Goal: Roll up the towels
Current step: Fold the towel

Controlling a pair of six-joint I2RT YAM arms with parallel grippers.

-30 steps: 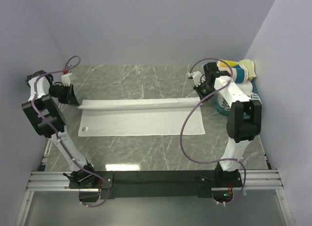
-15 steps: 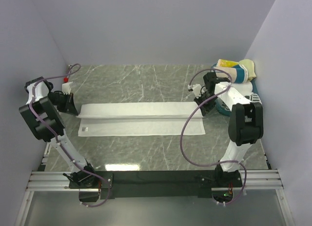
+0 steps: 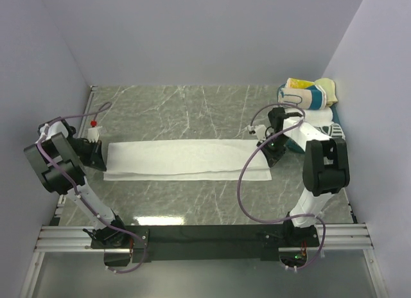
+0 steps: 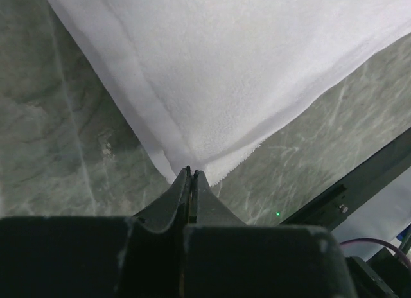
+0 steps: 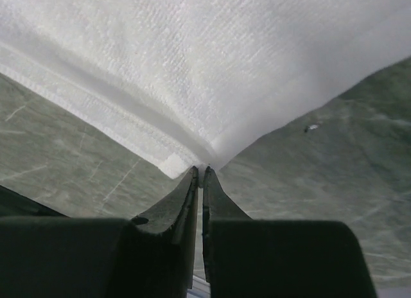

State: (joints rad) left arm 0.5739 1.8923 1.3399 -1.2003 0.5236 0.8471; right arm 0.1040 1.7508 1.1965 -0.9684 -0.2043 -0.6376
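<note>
White towel (image 3: 186, 158) clamped at both ends
Left end effector (image 4: 191, 174) pinched together on the left corner; right end effector (image 5: 200, 169) pinched together on the right corner; the white towel lies folded lengthwise, flat across the table (image 3: 192, 112).

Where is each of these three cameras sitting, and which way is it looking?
Top external: fixed above and behind the arms, looking down at the table, the white towel and rolled towels; both arms show, bases nearest.
Left wrist: on the left arm, looking along the left end effector, shut on a towel corner.
Right wrist: on the right arm, looking along the right end effector, shut on another corner.
Shared: both wrist views show the same white towel on the grey table.
</note>
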